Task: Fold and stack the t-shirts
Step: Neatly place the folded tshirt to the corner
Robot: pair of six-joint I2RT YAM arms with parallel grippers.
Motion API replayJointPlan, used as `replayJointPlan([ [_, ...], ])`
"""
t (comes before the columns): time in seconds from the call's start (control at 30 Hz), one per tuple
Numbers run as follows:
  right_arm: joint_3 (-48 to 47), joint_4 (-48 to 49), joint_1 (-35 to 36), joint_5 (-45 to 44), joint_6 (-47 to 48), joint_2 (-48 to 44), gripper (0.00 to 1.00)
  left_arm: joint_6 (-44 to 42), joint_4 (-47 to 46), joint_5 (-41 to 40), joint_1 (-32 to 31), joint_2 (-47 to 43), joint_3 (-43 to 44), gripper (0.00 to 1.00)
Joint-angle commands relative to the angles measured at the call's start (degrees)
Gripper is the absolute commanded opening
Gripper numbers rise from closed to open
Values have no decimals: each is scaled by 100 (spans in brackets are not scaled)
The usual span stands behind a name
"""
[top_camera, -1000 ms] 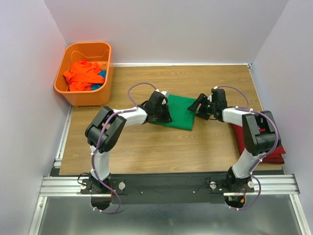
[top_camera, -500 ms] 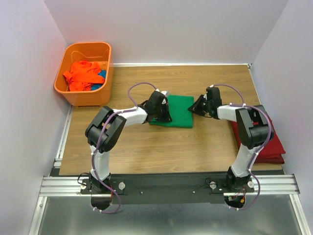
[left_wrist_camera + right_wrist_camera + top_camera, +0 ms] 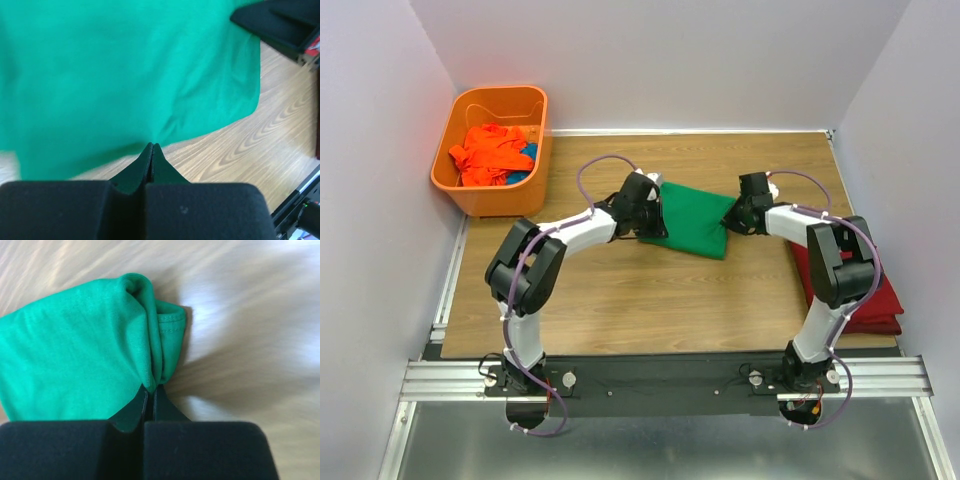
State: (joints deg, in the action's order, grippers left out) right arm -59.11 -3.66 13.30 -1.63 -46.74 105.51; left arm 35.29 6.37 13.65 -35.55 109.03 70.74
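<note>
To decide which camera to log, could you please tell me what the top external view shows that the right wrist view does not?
Only top external: the orange basket holding an orange t-shirt, the dark red t-shirt, and the left gripper. Only right wrist: the stitched hem at the pinched corner. Both: the green t-shirt, the wooden table, and the right gripper shut on the shirt's edge.

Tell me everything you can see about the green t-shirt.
The green t-shirt is plain, bright green, soft knit cloth, folded into a rough rectangle, with a stitched hem showing at one bunched corner. It sits over the middle of the wooden table, spanning between the arms. The left gripper pinches its left edge, and the right gripper is shut on its folded right corner. Nothing else touches it.
</note>
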Motion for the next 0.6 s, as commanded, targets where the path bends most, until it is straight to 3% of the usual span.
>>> replayJointPlan([
  [0.0, -74, -1347, -213, -1190, -361, -154, 1, -206, 312, -38, 145, -462, 238, 0],
  [0.17, -486, -1979, -354, -1550, -565, -119, 0, -277, 426, 6, 189, -681, 309, 0],
  [0.3, -1530, -3259, -398, -2279, -757, 241, 1, -294, 427, 129, 224, -813, 256, 0],
  [0.57, -2376, -4544, -864, -2869, -1232, 426, 1, -294, 321, 279, 242, -945, 45, 0],
])
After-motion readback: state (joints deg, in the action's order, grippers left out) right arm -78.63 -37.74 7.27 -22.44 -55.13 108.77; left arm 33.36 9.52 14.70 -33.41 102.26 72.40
